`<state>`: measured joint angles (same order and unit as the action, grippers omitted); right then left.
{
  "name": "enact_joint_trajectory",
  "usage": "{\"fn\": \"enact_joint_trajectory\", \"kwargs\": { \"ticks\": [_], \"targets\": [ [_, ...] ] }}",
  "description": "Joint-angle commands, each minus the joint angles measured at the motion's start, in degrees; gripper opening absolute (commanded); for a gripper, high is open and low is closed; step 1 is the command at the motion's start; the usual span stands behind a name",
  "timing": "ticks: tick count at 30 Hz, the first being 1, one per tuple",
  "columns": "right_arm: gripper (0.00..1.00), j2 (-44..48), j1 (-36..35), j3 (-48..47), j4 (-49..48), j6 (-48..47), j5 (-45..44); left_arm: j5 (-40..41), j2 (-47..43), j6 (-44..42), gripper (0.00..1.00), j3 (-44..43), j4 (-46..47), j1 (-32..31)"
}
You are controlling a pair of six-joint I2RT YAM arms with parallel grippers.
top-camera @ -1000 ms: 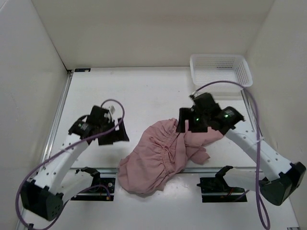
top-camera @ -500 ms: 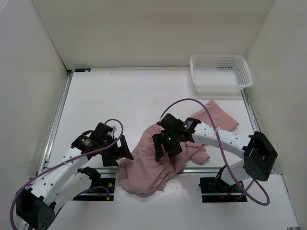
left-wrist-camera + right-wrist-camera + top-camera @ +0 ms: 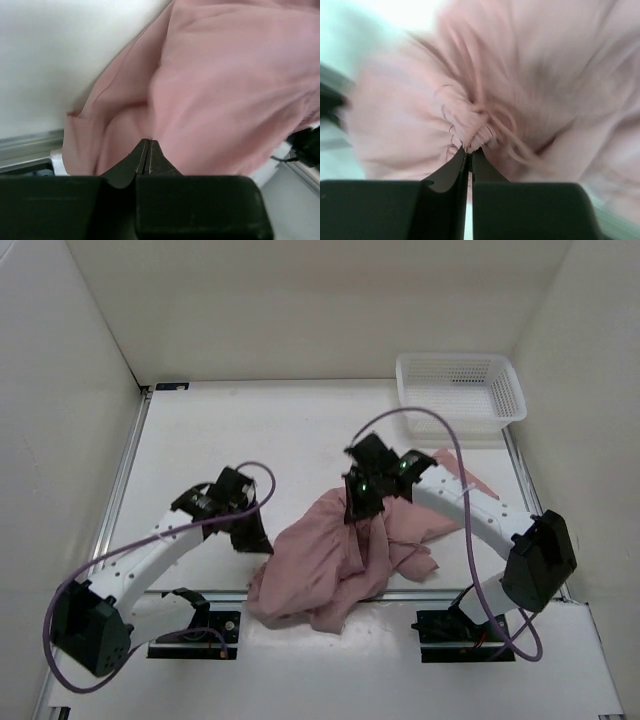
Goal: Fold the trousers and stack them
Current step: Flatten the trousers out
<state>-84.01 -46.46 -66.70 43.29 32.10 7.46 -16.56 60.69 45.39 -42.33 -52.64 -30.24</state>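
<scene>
The dusty-pink trousers (image 3: pixel 330 565) lie in a crumpled heap at the table's near middle, with one part (image 3: pixel 468 480) trailing right behind my right arm. My right gripper (image 3: pixel 358 508) is over the heap's top. In the right wrist view it (image 3: pixel 470 150) is shut on a gathered elastic band of the trousers (image 3: pixel 480 131), with drawstrings looping beside it. My left gripper (image 3: pixel 260 540) is at the heap's left edge. Seen from the left wrist, its jaws (image 3: pixel 148 142) are shut with the tips pressed into a fold of the trousers (image 3: pixel 225 75).
A white mesh basket (image 3: pixel 460 362) stands at the back right corner. A metal rail (image 3: pixel 470 592) runs along the near edge under the heap. White walls close in the table on the left, back and right.
Both grippers have shut on the fabric. My left gripper moved right onto the heap's left edge. My right gripper moved down and to the left.
</scene>
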Motion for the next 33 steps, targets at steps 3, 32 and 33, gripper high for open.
{"fn": "enact_joint_trajectory", "kwargs": {
  "ticks": [3, 32, 33],
  "targets": [
    [0.0, -7.99, 8.83, -25.98, 3.27, -9.94, -3.15, 10.66, 14.05, -8.98, 0.1, -32.41, 1.07, 1.49],
    [0.9, 19.93, 49.71, -5.39, 10.68, -4.95, -6.69, 3.98, 46.35, -13.39, 0.97, -65.04, -1.59, 2.11],
    [0.83, 20.46, 49.71, -3.72, 9.81, -4.24, -3.02, 3.29, 50.45, -13.39, 0.97, -66.82, -1.59, 2.64]
  ]
}}
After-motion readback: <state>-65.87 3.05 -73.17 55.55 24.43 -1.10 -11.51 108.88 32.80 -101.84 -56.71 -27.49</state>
